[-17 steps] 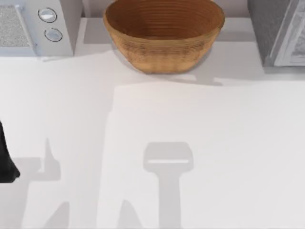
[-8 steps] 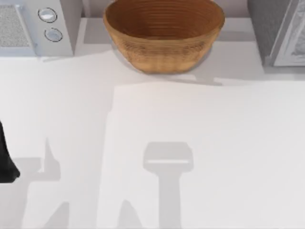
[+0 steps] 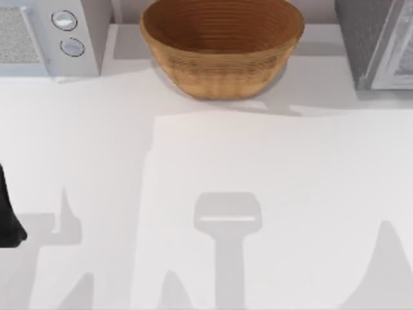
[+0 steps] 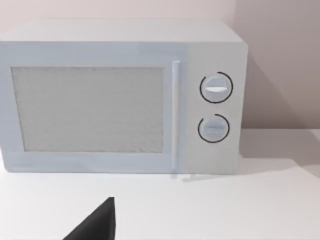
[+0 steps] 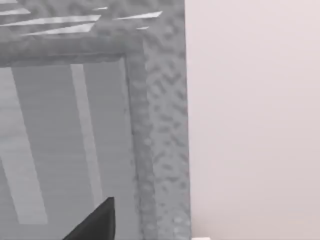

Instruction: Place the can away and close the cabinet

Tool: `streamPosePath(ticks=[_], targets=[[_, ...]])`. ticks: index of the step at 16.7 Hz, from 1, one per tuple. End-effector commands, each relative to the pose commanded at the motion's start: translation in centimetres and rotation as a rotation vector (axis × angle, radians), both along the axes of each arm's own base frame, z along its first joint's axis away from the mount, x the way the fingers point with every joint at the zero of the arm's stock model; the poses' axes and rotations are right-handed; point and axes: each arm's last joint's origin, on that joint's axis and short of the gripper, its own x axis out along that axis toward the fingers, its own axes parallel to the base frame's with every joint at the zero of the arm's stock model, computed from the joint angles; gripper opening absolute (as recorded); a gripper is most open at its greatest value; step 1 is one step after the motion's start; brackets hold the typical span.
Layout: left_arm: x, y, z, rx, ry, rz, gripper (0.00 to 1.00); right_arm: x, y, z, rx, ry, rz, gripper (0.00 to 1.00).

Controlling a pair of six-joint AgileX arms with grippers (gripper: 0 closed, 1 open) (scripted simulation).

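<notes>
— From above? 
— Basket and microwave on the counter; cabinet at right. 
— Wrists? 
— Left faces the microwave, right the cabinet (no can found). Jaws: can't tell. Closing seems next.

One basket is counted on the table, along with one microwave bearing two dials, and one grey cabinet. One dark arm is seen at the table's left edge.
</notes>
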Motion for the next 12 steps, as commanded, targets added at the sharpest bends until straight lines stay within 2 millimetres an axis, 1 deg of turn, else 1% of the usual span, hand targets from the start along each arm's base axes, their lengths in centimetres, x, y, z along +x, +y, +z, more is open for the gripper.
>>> streamPosePath(ticks=[3, 5, 6, 7, 9, 12], targets=[[0.0, 0.0, 0.0, 0.000, 0.000, 0.000, 1.00, -1.0, 2.2, 6.4, -0.006, -0.002, 0.000, 1.00], [0.0, 0.0, 0.0, 0.000, 0.000, 0.000, 1.00, -1.9, 4.2, 10.0, -0.022, -0.010, 0.000, 1.00], [0.0, 0.0, 0.0, 0.000, 0.000, 0.000, 1.00, -2.4, 5.2, 11.3, -0.031, -0.015, -0.001, 1.00], [0.0, 0.0, 0.0, 0.000, 0.000, 0.000, 1.00, -2.8, 6.0, 12.4, -0.040, -0.019, -0.001, 1.00], [0.0, 0.0, 0.0, 0.000, 0.000, 0.000, 1.00, -3.3, 7.1, 13.7, -0.051, -0.025, -0.002, 1.00], [0.0, 0.0, 0.0, 0.000, 0.000, 0.000, 1.00, -3.4, 7.3, 13.9, -0.052, -0.026, -0.002, 1.00]])
